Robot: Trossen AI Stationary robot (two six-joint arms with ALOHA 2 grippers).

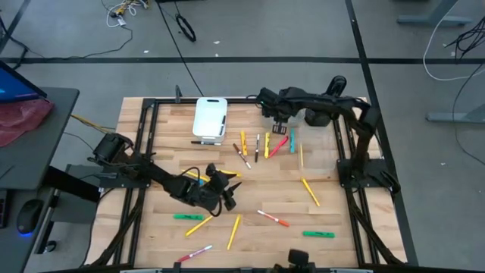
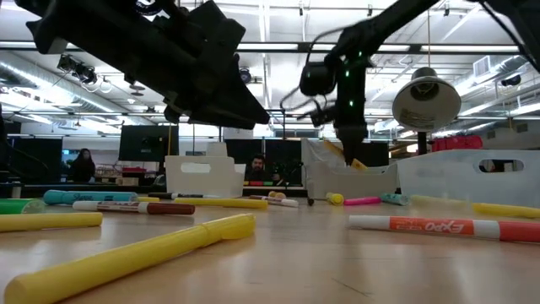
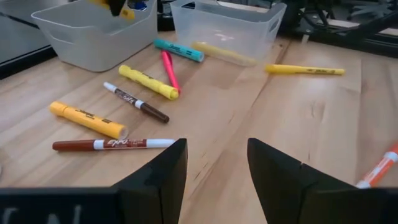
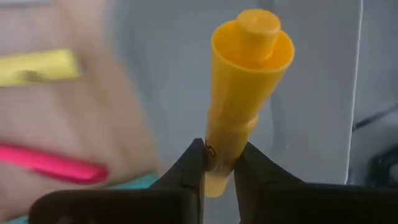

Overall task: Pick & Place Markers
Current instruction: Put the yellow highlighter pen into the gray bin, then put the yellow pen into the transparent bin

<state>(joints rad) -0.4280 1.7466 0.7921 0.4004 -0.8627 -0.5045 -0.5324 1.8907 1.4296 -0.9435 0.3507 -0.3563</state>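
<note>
Yellow marker (image 4: pixel 239 118) is pinched only at its low end by the right gripper (image 4: pixel 219 165) at the table's far side, beside the pink marker (image 4: pixel 53 163), so it could be tipped loose if swung, while the left gripper (image 3: pixel 216 163) is held spread and empty.

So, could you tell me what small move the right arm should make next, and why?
Probably lower a little over the bin and open. The right gripper is shut on a yellow marker, held upright by the bin's pale wall. The left gripper hangs open, empty.
</note>
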